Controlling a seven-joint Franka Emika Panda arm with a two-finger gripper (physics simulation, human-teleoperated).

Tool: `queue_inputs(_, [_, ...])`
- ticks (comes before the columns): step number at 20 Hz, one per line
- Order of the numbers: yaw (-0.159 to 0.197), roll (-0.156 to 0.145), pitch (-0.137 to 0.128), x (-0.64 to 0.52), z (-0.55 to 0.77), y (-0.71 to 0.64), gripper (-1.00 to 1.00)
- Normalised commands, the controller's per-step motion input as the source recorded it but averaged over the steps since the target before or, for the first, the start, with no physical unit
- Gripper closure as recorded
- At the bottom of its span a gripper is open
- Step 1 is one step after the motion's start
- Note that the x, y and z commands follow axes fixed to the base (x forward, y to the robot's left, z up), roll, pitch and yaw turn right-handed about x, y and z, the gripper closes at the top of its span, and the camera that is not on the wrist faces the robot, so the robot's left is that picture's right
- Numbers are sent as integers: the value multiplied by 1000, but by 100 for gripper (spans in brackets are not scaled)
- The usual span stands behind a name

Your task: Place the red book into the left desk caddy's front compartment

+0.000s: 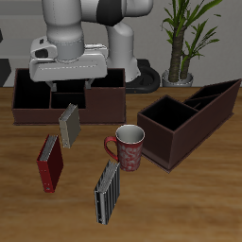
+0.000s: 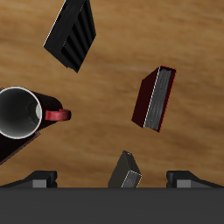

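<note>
The right desk caddy (image 1: 189,121) sits beside the mug (image 1: 129,146), well apart from my gripper (image 1: 71,95), whose jaws are spread with nothing held, above the grey book (image 1: 69,125). The red book (image 1: 50,163) stands on the table to the left of the mug.

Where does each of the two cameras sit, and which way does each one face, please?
Exterior view: in front of and above the table, facing the robot; arm and gripper show above the grey book.
Wrist view: on the gripper, looking straight down at the tabletop; the jaws' dark tips and part of the gripper's body show.
Shared: red book, grey book, striped book, mug.
</note>
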Motion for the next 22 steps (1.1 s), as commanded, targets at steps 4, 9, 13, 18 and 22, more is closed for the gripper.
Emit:
queue_inputs(4, [12, -45, -63, 316, 4, -443, -100])
queue_inputs(9, [11, -31, -49, 256, 50, -366, -100])
queue_inputs(13, [3, -7, -69, 219, 26, -182, -100])
queue_inputs(18, [-2, 18, -52, 222, -161, -100, -100])
queue_inputs(22, [-16, 5, 13, 207, -290, -57, -100])
